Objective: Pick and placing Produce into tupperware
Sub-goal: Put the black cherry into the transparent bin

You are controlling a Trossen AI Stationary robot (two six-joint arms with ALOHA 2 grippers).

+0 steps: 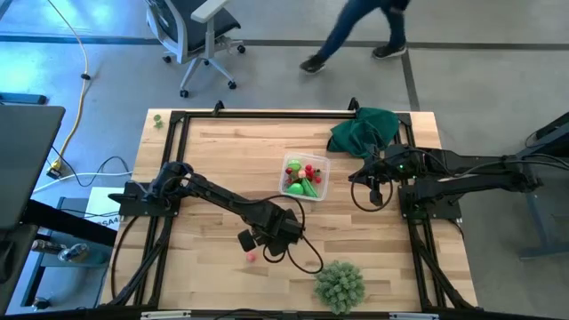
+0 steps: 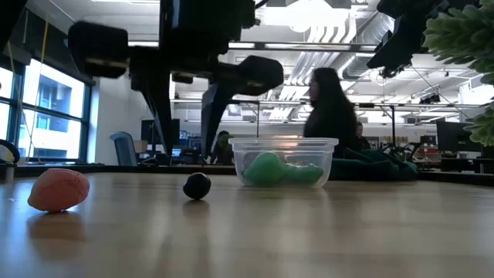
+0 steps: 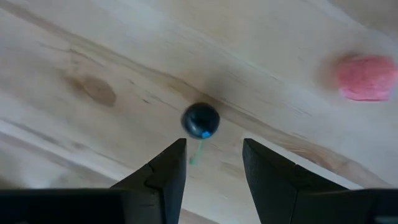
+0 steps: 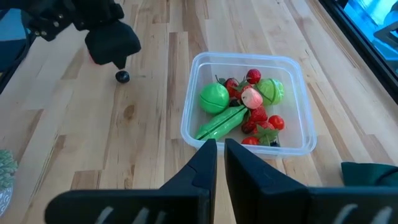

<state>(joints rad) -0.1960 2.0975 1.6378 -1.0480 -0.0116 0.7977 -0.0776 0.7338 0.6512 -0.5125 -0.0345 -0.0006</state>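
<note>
The clear tupperware (image 1: 305,178) stands mid-table and holds several red and green produce pieces (image 4: 242,102). A small dark berry (image 3: 200,120) lies on the wood, and a pink piece (image 3: 365,78) lies a little way from it. My left gripper (image 3: 214,146) hangs open just above the table, pointing down; the berry is just ahead of its fingertips and untouched. In the high view, that gripper (image 1: 271,233) hides the berry. My right gripper (image 4: 221,146) is shut and empty, raised to the right of the tupperware.
A big pale-green spiky ball (image 1: 340,284) sits near the table's front edge, right of the left gripper. A dark green cloth (image 1: 364,131) lies at the far right corner. A person walks on the floor beyond the far edge. Bare wood lies around the berry.
</note>
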